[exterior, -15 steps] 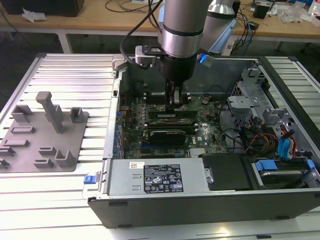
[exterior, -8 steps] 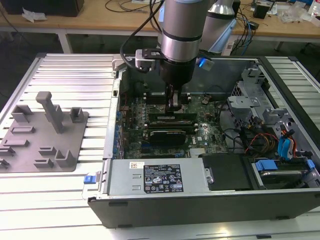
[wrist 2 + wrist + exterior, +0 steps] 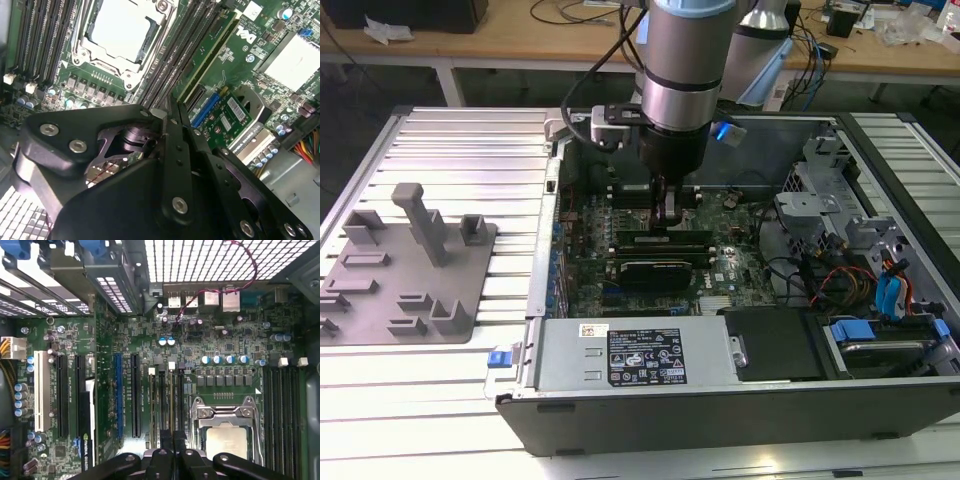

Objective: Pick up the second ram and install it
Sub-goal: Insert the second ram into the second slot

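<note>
My gripper (image 3: 667,222) reaches down into the open computer case, onto the motherboard's memory slots (image 3: 165,400) beside the processor (image 3: 227,440). In both wrist views the gripper (image 3: 172,437) (image 3: 167,112) has its fingers pressed together, with no stick showing between them. A thin pale-edged strip runs along the slot right under the tips. It looks like the second ram (image 3: 172,400) standing on edge there, mostly hidden by the fingers. Another green stick (image 3: 210,50) stands in the slot farthest from the processor.
A grey holder fixture (image 3: 405,270) lies on the ribbed table at the exterior view's left. Inside the case are a black expansion card (image 3: 655,270), the power supply (image 3: 640,355), drive cages (image 3: 820,200) and loose cables (image 3: 840,280). Case walls surround the board.
</note>
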### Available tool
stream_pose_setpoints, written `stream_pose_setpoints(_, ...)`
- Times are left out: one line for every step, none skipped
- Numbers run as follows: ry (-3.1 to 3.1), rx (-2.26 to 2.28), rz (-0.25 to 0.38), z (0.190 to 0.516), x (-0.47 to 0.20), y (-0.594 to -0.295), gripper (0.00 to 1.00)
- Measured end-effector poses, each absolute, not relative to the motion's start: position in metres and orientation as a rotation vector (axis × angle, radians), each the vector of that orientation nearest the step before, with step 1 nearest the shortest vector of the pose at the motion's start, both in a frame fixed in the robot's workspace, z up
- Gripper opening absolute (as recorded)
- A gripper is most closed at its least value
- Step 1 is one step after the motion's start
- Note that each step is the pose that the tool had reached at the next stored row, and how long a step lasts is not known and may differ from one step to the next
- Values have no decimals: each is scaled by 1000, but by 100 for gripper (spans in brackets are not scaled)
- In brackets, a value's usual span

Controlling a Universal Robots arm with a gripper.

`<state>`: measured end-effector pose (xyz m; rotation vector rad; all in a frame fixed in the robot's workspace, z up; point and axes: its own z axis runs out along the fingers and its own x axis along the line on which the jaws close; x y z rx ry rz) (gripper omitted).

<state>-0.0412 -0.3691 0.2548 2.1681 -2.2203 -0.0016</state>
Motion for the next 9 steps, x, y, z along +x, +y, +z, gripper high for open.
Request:
stream_pose_setpoints(-2220, 2168, -1, 253, -41, -369, 9)
stream_pose_setpoints(-2220, 2168, -1, 252, -41, -369, 9)
stream_pose_setpoints(-2220, 2168, -1, 250, -41, -369, 9)
stream_pose_setpoints(-2220, 2168, -1, 249, -41, -369, 9)
stream_pose_setpoints(-2220, 2168, -1, 249, -41, -369, 9)
stream_pose_setpoints(-2220, 2169, -2, 248, -41, -369, 9)
stream_pose_setpoints(-2220, 2168, -2, 247, -41, -369, 9)
stream_pose_setpoints(-2220, 2168, -2, 246, -41, -369, 9)
stream_pose_setpoints(-2220, 2168, -2, 245, -41, -369, 9)
